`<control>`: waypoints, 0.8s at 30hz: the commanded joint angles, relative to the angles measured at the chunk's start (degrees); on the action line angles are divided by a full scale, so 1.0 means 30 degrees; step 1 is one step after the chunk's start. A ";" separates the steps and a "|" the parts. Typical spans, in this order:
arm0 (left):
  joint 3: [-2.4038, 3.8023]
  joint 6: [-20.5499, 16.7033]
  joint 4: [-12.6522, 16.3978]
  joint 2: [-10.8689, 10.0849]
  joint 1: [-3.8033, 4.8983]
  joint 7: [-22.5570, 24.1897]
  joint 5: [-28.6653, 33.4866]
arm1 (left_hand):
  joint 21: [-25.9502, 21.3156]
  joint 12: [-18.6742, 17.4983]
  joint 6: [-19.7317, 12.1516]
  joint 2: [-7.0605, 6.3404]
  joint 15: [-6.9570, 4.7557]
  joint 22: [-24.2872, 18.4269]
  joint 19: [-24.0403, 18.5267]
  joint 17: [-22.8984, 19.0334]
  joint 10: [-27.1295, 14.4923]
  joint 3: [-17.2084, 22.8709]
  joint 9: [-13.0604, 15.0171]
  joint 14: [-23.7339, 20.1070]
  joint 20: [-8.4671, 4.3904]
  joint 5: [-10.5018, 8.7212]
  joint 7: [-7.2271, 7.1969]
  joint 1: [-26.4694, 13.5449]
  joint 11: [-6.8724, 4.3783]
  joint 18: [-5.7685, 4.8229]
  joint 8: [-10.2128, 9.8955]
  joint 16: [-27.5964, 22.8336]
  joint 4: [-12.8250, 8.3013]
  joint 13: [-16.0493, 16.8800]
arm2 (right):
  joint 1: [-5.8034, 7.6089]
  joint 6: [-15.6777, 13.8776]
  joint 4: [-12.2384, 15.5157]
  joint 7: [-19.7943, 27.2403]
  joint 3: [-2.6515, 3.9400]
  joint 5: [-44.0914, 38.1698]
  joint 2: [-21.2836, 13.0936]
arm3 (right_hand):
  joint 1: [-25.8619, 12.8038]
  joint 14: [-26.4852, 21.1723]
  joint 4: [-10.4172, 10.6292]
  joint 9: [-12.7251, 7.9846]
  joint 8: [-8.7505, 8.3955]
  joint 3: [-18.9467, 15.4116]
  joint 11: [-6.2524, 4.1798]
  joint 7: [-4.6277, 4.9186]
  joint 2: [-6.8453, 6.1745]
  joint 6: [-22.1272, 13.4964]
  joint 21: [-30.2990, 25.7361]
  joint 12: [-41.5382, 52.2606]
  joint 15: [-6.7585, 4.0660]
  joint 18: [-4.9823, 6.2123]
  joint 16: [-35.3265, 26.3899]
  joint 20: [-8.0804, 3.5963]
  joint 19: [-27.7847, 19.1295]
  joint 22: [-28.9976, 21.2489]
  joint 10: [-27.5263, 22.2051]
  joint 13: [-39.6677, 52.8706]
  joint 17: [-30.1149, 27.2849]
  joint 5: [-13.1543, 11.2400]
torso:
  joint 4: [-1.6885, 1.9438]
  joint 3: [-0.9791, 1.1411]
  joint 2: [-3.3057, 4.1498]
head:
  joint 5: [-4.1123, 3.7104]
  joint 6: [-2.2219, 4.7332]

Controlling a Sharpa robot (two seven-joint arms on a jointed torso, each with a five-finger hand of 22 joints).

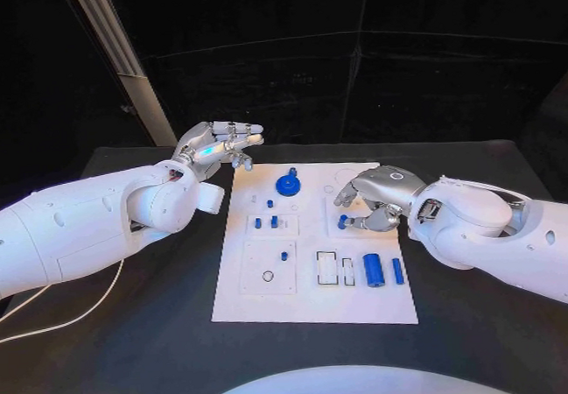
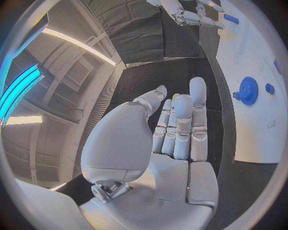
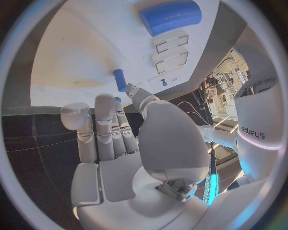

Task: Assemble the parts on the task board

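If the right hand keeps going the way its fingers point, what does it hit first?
Probably the small blue peg on the board: in the right wrist view it stands just past the right hand's fingertips. Depth is unclear; it may pass above it.

Looks like a robotics lab: black table [image 1: 485, 166], dark draped backdrop [image 1: 392, 61], white task board [image 1: 316, 292].

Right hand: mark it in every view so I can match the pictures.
Head view: right hand over the task board's right side.
Left wrist view: small, beyond the left hand's fingertips, by the board.
Right wrist view: large in the middle, fingers reaching over the board.
Shared landmark: the white task board.
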 commanded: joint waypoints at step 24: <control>0.0009 0.0392 -0.0058 0.0021 0.0031 -0.0098 0.0062 | -0.0086 0.0118 -0.0098 0.0117 0.0036 -0.0017 -0.0062 -0.0016 -0.0157 0.0003 -0.0019 -0.0143 0.0057 0.0129 -0.0005 0.0117 0.0005 0.0104 -0.0011 -0.0069 -0.0156 0.0010 | 0.0042 0.2565 -0.0309 0.0214 0.0007 -0.0351 0.0678 | 0.1314 0.0586 -0.0023 0.0337 0.0851 0.0754 -0.0553 -0.0400 0.1378 0.2779 0.0818 0.0858 -0.0413 -0.0196 0.1252 -0.0366 0.0837 0.1468 0.2777 0.0092 0.2116 -0.0597 | 0.0005 0.0004 0.0008 | 0.0022 -0.0208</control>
